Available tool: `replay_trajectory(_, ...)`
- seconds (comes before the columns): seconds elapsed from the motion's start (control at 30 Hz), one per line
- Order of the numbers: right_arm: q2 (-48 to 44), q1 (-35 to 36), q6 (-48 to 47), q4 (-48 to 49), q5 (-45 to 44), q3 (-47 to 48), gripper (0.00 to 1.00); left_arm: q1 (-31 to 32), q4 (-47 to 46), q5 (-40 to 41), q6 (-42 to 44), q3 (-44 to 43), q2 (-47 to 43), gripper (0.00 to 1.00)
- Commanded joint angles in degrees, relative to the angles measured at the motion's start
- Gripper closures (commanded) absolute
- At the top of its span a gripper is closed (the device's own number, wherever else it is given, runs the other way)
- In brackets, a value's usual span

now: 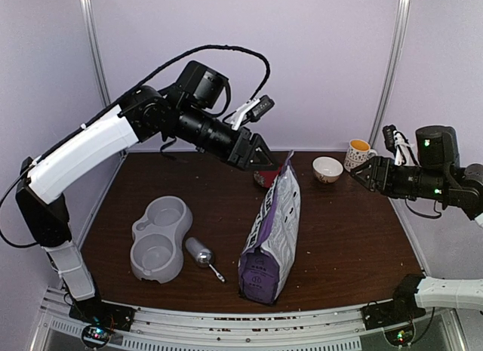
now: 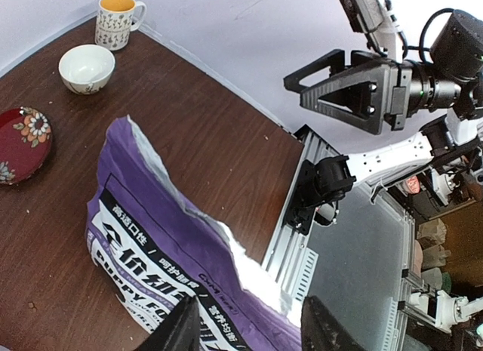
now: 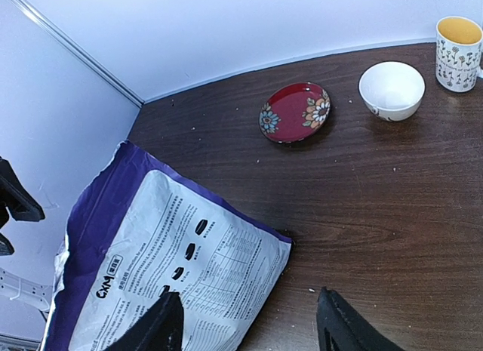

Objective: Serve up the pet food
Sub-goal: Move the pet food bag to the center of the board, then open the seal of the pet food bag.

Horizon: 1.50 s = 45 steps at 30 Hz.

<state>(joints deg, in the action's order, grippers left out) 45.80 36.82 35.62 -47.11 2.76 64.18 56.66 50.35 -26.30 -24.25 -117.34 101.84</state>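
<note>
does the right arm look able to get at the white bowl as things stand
Probably yes: the right gripper hangs open just right of the white bowl, with bare table between them; only the mug stands close to that path.

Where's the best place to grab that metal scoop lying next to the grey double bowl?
Probably its thin handle, from above, closing across it: the scoop lies flat on the table, handle pointing toward the near edge, clear of the grey bowl.
</note>
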Motion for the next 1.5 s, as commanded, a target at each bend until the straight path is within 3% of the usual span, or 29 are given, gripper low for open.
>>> replay_trajectory(0.0,-0.4,-0.3,1.0,2.7,1.2,-1.2,0.38,1.1,0.3,2.2,-0.9,0.5,0.4,0.52)
replay_trajectory(0.3,-0.1,-0.3,0.8,2.4,1.2,-1.4,0.38,2.0,0.3,0.9,-2.0,-1.1,3.3,0.54)
replay_trajectory(0.63,0.7,-0.3,0.2,2.5,1.2,-1.3,0.38,2.0,0.3,0.9,-2.4,-1.3,4.8,0.69)
replay_trajectory(0.8,0.7,-0.3,0.2,2.7,1.2,-1.6,0.38,2.0,0.3,1.2,-2.5,-1.0,4.5,0.86)
replay_trajectory(1.03,1.0,-0.3,0.7,3.8,2.8,-1.5,0.38,2.0,0.3,1.0,-3.2,-0.1,3.4,0.89)
replay_trajectory(1.47,2.3,0.0,3.2,9.1,10.2,-1.2,0.38,2.1,-13.9,-0.4,-11.5,14.3,-3.7,1.0)
